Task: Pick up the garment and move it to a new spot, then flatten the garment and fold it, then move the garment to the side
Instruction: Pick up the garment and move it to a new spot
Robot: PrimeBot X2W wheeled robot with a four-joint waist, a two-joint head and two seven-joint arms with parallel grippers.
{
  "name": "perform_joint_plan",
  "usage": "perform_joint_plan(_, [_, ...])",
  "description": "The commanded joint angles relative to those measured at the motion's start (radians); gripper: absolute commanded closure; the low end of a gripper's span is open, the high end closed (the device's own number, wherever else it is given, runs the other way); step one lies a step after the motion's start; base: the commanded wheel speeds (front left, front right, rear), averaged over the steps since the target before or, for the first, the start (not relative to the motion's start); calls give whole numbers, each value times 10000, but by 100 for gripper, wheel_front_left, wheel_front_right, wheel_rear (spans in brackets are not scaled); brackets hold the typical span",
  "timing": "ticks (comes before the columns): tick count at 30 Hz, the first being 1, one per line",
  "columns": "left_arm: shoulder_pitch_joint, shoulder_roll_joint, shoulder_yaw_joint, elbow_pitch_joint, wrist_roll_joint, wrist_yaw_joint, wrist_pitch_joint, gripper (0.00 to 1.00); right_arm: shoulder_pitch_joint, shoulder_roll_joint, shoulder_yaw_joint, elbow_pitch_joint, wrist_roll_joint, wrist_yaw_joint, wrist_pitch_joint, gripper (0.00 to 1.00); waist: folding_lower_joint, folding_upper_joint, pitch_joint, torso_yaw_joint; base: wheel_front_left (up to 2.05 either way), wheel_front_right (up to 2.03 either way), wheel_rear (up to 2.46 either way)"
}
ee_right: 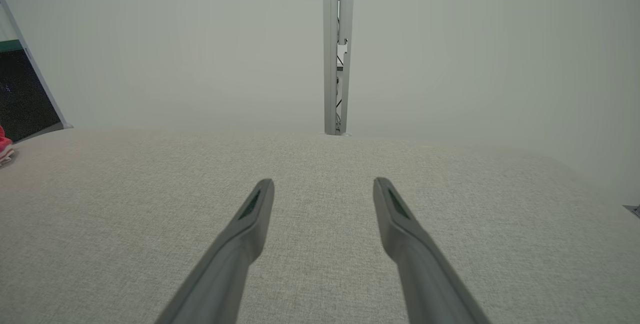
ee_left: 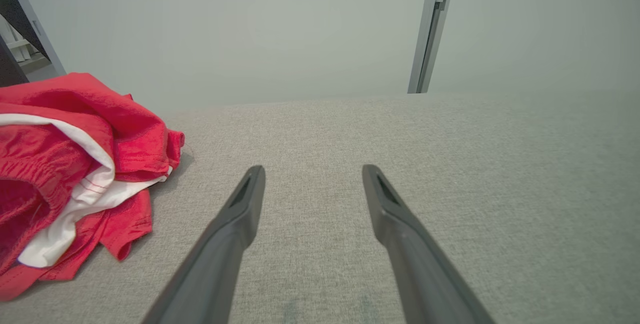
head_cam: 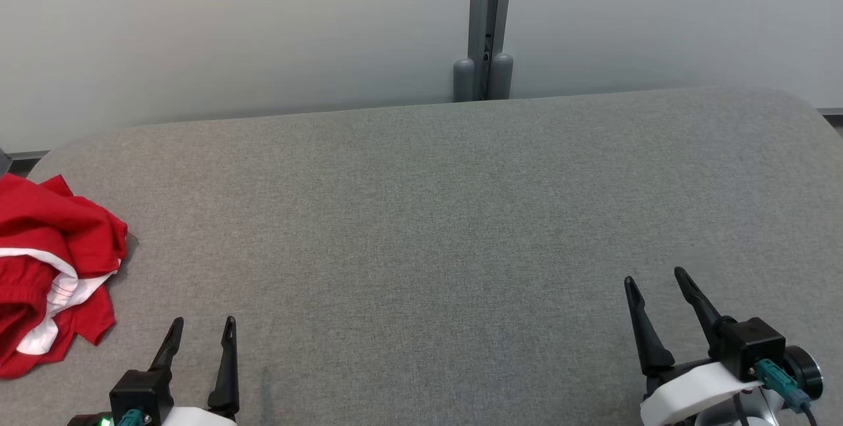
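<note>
The garment (head_cam: 53, 268) is a red piece with white trim, lying in a crumpled heap at about 8 o'clock on the grey desk (head_cam: 421, 215), right against its left edge. Part of it runs past the edge of the head view, so I cannot tell if any of it hangs off. It is bunched and layered, with a gathered red band and a white strip showing through the folds, and nothing about it is flat.

The left fingers (head_cam: 227, 367) sit at 7 o'clock, spread wide and holding nothing. The heap is near them, at about 10 o'clock from their tips, and there is bare desk between the two. The right fingers (head_cam: 644, 330) are over at 5 o'clock, well apart from the cloth, also spread wide and empty.

The rest of the desk runs bare up to 12 o'clock, where a grey post (head_cam: 487, 18) splits the pale wall panels (head_cam: 230, 31).

My read is that this is the very first step, the pick-up, and no grasp has been made. Moving, flattening, folding and setting aside are all ahead.

The next move looks like one for the left arm: swing toward 10 o'clock, come down over a raised fold and pinch it. A bite on the top layer alone may lift only a flap. The open middle of the desk looks like the natural new spot.
</note>
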Motion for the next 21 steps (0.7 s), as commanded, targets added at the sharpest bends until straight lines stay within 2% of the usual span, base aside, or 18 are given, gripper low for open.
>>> perform_joint_plan(1, [55, 49, 16, -35, -38, 29, -51, 0, 3, -19, 39, 26, -85, 4, -74, 0, 0, 0, 2, 56, 0, 0, 0])
perform_joint_plan(8, [-65, 50, 190, 22, -19, 73, -49, 0, -63, -30, 346, 36, 23, 3, -71, 0, 0, 0, 10, 855, 0, 0, 0])
perform_joint_plan(21, [319, 55, 946, -23, -124, 282, -49, 0, -49, 9, 872, 106, 117, 3, -62, 0, 0, 0, 53, 3491, 0, 0, 0])
